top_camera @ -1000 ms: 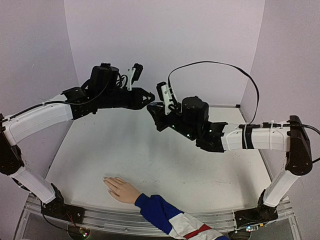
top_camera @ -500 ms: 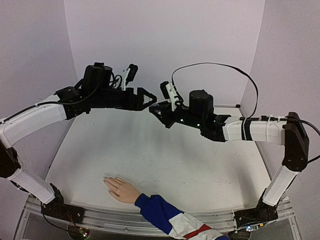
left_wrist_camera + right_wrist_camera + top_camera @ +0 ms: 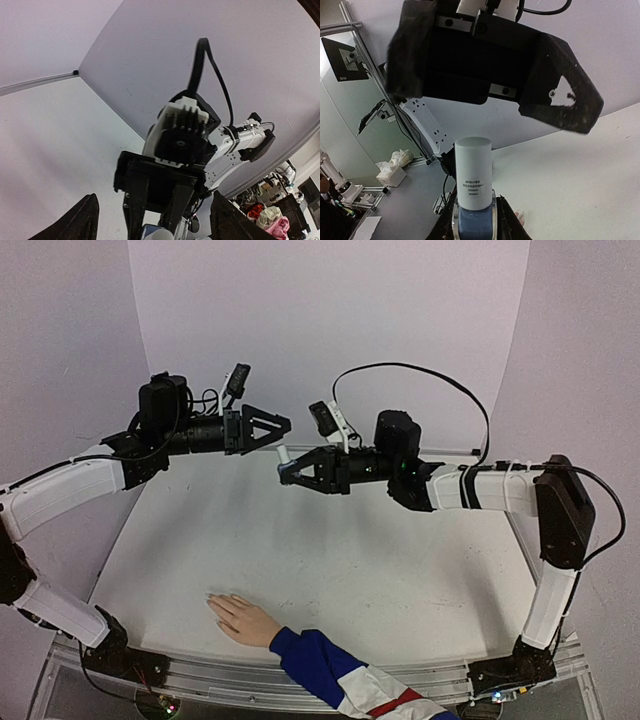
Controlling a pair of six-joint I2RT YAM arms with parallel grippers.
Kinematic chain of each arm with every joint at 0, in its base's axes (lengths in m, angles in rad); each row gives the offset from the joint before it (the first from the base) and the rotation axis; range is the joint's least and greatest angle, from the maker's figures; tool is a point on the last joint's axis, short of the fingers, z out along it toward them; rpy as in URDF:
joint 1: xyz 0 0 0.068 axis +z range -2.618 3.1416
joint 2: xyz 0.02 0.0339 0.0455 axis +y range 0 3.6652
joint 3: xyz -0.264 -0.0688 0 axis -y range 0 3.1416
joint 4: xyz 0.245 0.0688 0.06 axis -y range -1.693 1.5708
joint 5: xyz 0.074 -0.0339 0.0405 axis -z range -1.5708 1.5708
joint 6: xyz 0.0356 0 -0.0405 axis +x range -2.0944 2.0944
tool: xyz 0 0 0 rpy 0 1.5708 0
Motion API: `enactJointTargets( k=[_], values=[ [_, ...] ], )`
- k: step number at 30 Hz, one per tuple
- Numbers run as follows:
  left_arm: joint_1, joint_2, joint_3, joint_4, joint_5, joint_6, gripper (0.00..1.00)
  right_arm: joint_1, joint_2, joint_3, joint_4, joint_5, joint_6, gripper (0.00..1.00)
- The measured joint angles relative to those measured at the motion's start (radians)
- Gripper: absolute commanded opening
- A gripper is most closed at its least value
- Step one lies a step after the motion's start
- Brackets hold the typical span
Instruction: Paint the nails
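High over the far half of the desk (image 3: 380,570), the left gripper (image 3: 280,425) and right gripper (image 3: 300,468) face each other. The bottle (image 3: 473,185) fills most of the gap between them. Below, the desk lies open until the hand (image 3: 243,618) at the near edge, left of centre.

Rear overview, wrists facing left tool (image 3: 487,95), right tool (image 3: 155,215)

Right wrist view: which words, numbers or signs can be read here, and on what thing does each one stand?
White cap of the blue bottle: a few short lines of black print, too small and blurred to read.
No other words, brands, numbers or signs can be read in any of the three views.
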Motion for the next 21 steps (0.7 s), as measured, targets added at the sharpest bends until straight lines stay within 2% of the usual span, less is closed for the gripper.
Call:
enactJointTargets(
  k=[5, 8, 10, 14, 19, 21],
  values=[
    [-0.003, 0.026, 0.000, 0.051, 0.116, -0.002, 0.68, -0.010, 0.039, 0.048, 0.023, -0.032, 0.054, 0.00],
    [-0.003, 0.026, 0.001, 0.074, 0.150, -0.001, 0.55, -0.014, 0.043, 0.067, 0.040, -0.035, 0.076, 0.00],
    [-0.003, 0.026, 0.001, 0.082, 0.161, -0.001, 0.46, -0.017, 0.043, 0.072, 0.054, -0.037, 0.087, 0.00],
    [-0.003, 0.029, 0.001, 0.093, 0.157, 0.003, 0.36, -0.018, 0.043, 0.073, 0.076, -0.042, 0.105, 0.00],
    [-0.003, 0.040, 0.002, 0.092, 0.146, 0.002, 0.32, -0.018, 0.043, 0.073, 0.080, -0.042, 0.108, 0.00],
    [-0.006, 0.050, 0.008, 0.091, 0.146, 0.002, 0.25, -0.018, 0.043, 0.073, 0.080, -0.036, 0.108, 0.00]
  ],
)
